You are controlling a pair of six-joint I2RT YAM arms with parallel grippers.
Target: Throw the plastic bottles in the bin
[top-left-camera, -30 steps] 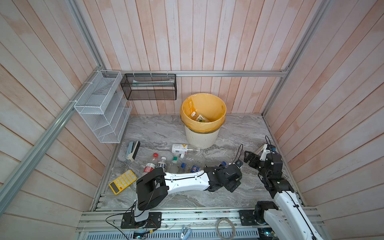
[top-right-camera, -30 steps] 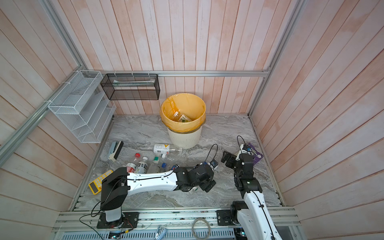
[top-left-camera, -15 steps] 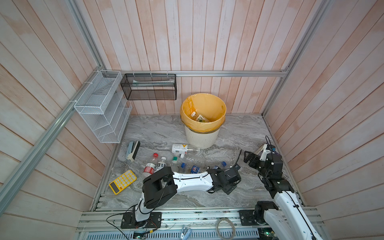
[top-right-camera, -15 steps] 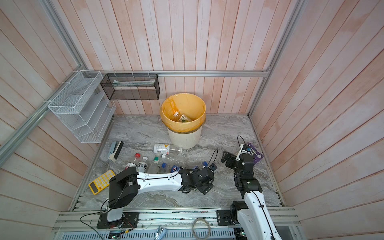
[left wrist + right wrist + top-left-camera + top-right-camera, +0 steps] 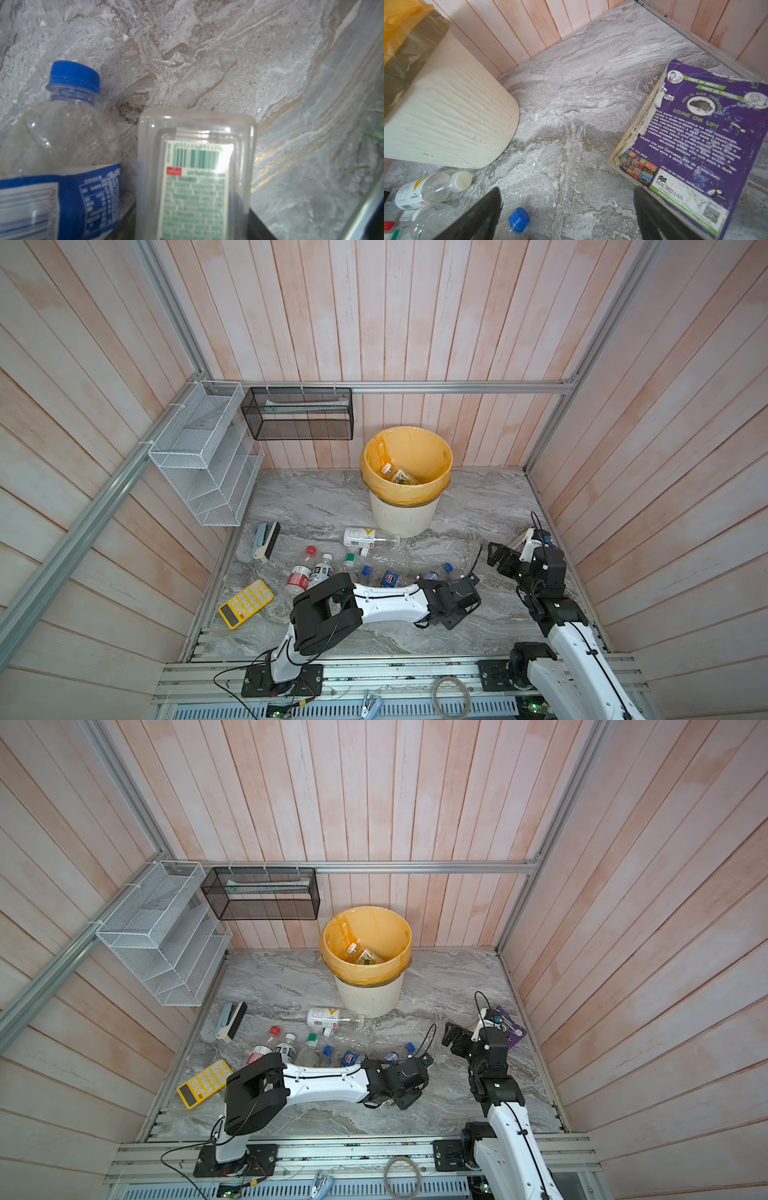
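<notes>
Left gripper [image 5: 192, 221] is clamped on a square clear bottle [image 5: 195, 170] with a green-printed label, held from both sides. A blue-capped bottle [image 5: 62, 145] lies just beside it on the marble floor [image 5: 228, 62]. In both top views this arm is stretched low across the lower middle of the frame, in front of the row of plastic bottles [image 5: 320, 572]. The right gripper [image 5: 566, 218] hangs at the right with its jaws wide apart and nothing between them, near the purple book [image 5: 695, 135]. At centre, by the back wall, stands the bin [image 5: 401, 514], with a white-capped bottle [image 5: 402, 477] inside it
</notes>
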